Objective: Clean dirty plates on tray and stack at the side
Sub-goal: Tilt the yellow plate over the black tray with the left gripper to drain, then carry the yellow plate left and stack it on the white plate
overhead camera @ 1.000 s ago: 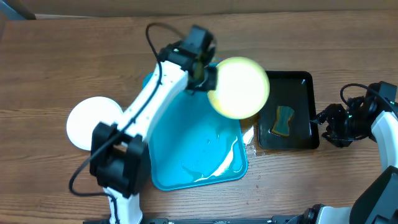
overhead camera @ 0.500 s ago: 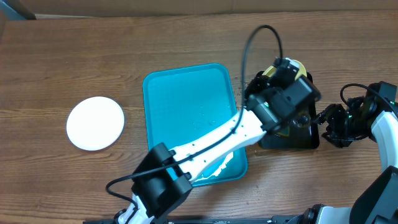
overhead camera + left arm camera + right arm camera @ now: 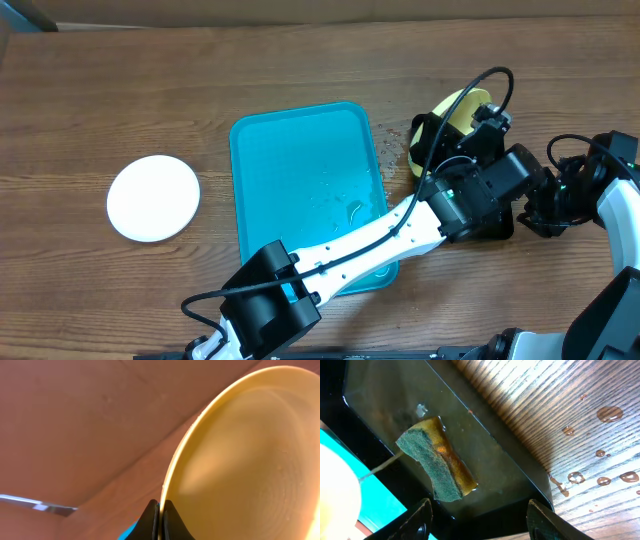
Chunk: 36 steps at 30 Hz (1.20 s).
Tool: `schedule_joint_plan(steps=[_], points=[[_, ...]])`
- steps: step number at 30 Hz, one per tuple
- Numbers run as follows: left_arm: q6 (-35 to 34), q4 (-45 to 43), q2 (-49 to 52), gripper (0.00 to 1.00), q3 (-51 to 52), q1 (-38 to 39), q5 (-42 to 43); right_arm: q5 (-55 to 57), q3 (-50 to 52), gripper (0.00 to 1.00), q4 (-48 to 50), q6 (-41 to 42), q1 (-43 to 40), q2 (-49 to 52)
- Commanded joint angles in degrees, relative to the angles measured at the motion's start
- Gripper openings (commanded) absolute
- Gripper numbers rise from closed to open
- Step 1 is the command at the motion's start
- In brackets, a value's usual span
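The pale lime-green plate [image 3: 452, 112] is tilted up on edge above the far end of the black tray, with my left gripper [image 3: 478, 128] shut on its rim. In the left wrist view the plate [image 3: 250, 450] fills the right side, and the left gripper [image 3: 161, 509] pinches its edge. A white plate [image 3: 154, 197] lies flat on the table, left of the turquoise tray [image 3: 290, 170]. My right gripper [image 3: 522, 200] hangs open at the black tray's right edge, its fingers [image 3: 419, 521] spread wide and nothing between them.
A green-and-yellow sponge [image 3: 437, 460] lies in shallow water in the black tray [image 3: 515, 477], mostly hidden overhead by my left arm [image 3: 400, 230]. Water drops [image 3: 610, 412] dot the wooden table beside it. Wet streaks show on the turquoise tray's near end.
My left arm swung right, carrying the lime-green plate from above the turquoise tray's far corner to over the black tray, tipping it on edge. The right arm stayed still.
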State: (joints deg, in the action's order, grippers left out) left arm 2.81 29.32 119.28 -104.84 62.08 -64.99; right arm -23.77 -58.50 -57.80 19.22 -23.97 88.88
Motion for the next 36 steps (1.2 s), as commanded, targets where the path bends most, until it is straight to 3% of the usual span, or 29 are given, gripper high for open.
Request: schedule_joint_plan(steps=[1, 18, 20, 23, 28, 30, 31, 32, 33, 34, 36], points=[[1.9, -0.9, -0.4, 0.04, -0.3, 0.5, -4.4, -0.8, -0.4, 0.63, 0.5, -1.3, -0.2, -0.8], [1.6, -0.7, -0.7, 0.04, -0.3, 0.5, -4.0, -0.7, -0.4, 0.63, 0.5, -1.3, -0.1, -0.8], [-4.7, 3.2, -0.8, 0.04, -0.3, 0.2, -0.3, -0.7, -0.4, 0.63, 0.5, -1.3, -0.1, -0.8], [-10.7, 8.7, -0.8, 0.04, -0.3, -2.1, 13.2, -0.7, -0.4, 0.63, 0.4, -1.3, -0.1, -0.8], [-18.5, 13.8, -4.3, 0.04, -2.6, -3.7, 12.9, -0.7, -0.4, 0.63, 0.2, -1.7, -0.1, -0.8], [-12.7, 11.0, -5.1, 0.04, -2.6, -4.5, 19.4, -0.8, -0.4, 0.63, 0.3, -1.7, -0.1, -0.8], [-6.1, 9.1, -5.1, 0.04, -2.6, -5.1, 17.3, -0.8, -0.4, 0.63, 0.5, -1.6, -0.1, -0.8], [-4.7, 8.4, -5.4, 0.04, -2.9, -5.5, 12.1, -0.8, -0.4, 0.63, 0.5, -1.6, -0.1, -0.8], [-7.8, 8.7, -5.7, 0.04, -3.2, -5.7, 8.4, -0.8, -0.4, 0.63, 0.4, -1.5, -0.1, -0.8], [-10.2, 9.7, -6.2, 0.04, -3.4, -5.7, 10.7, -0.7, -0.4, 0.63, 0.2, -1.5, -0.1, -0.8], [-2.8, 10.0, -6.3, 0.04, -3.4, -5.3, 20.6, -0.8, -0.4, 0.63, 0.2, -1.5, -0.1, -0.8]])
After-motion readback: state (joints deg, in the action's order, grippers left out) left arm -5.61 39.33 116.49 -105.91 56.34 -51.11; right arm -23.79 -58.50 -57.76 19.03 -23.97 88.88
